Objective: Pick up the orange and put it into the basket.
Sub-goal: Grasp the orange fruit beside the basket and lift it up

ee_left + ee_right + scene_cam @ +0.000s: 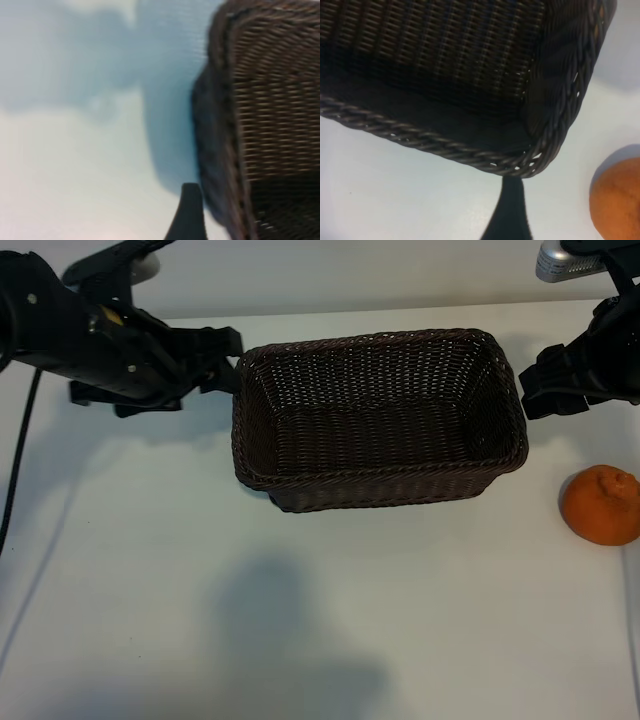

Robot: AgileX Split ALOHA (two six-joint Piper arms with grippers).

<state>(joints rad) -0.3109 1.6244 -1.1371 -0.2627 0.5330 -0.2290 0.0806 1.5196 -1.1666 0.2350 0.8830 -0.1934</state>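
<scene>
Bare table (300, 620) fills the exterior view's foreground, the orange (601, 504) lying outside the empty basket (380, 485); my left gripper (222, 358) shows one finger (187, 215), spread unclear; my right gripper (540, 390), jaws apart, should straddle the orange (617, 197) squarely before closing

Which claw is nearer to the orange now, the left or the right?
Right. The right claw hangs at the basket's right end, on the orange's side; the left claw is beyond the basket.
</scene>
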